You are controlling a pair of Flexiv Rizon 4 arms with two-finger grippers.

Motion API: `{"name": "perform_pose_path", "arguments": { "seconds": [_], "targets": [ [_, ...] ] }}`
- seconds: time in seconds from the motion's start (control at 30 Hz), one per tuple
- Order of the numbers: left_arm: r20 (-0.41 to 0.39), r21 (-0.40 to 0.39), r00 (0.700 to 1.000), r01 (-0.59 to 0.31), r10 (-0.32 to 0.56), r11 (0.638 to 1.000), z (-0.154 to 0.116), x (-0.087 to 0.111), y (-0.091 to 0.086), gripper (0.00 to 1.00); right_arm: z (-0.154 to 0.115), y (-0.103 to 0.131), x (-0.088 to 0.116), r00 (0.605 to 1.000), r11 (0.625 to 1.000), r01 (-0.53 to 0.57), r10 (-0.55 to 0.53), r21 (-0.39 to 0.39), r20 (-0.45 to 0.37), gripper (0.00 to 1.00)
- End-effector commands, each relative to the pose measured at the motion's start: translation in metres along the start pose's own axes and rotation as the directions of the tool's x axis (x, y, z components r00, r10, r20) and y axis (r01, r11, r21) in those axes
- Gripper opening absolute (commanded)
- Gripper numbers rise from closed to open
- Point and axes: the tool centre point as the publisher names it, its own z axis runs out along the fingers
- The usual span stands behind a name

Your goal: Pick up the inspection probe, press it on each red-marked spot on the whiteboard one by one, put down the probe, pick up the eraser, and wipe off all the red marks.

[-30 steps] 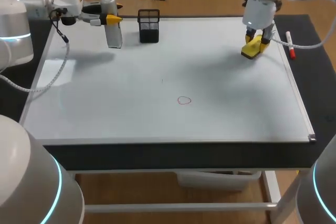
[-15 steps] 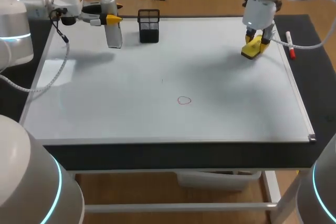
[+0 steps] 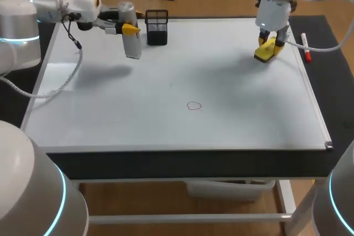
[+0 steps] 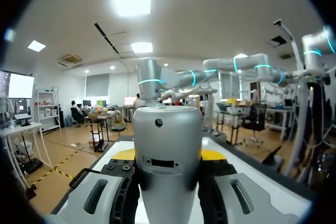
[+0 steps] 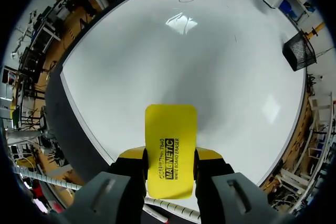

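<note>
inspection probe (image 4: 167, 129) snug in left pincer (image 4: 168, 156), eraser (image 5: 170, 129) snug in right pincer (image 5: 170, 154)

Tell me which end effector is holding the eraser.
The right end effector, near the whiteboard's far right corner: it clamps the yellow eraser, while the left end effector clamps the grey probe.

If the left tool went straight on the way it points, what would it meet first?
Probably the right arm, across the board from the left tool, which is shut on the probe. Height is unclear from the head view, so it might pass over it.
</note>
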Motion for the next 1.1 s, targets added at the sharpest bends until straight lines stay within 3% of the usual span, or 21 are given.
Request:
{"name": "perform_pose_path", "arguments": {
  "seconds": [0.03,0.2,0.6,0.93,1.1],
  "targets": [
    [-0.051,0.014,0.999,-0.003,0.004,1.000,0.018,0.010,-0.004,0.00,-0.001,0.000,0.001,1.000,1.000,0.002,-0.002,0.002,-0.002,0.00],
    [-0.152,0.058,0.988,0.023,-0.014,0.998,0.042,0.034,-0.007,0.00,-0.001,0.000,0.001,1.000,1.000,0.002,-0.002,0.002,-0.002,0.00],
    [-0.347,0.046,0.937,0.057,-0.038,0.997,0.099,0.095,-0.012,0.00,-0.001,0.000,0.001,1.000,1.000,0.002,-0.002,0.002,-0.002,0.00],
    [-0.476,0.023,0.878,0.080,-0.059,0.997,0.144,0.135,0.000,0.00,-0.001,0.000,0.001,1.000,1.000,0.002,-0.002,0.002,-0.002,0.00],
    [-0.518,0.046,0.853,0.108,-0.069,0.993,0.157,0.145,0.006,0.00,-0.001,0.000,0.001,1.000,1.000,0.002,-0.002,0.002,-0.002,0.00]
  ]
}}
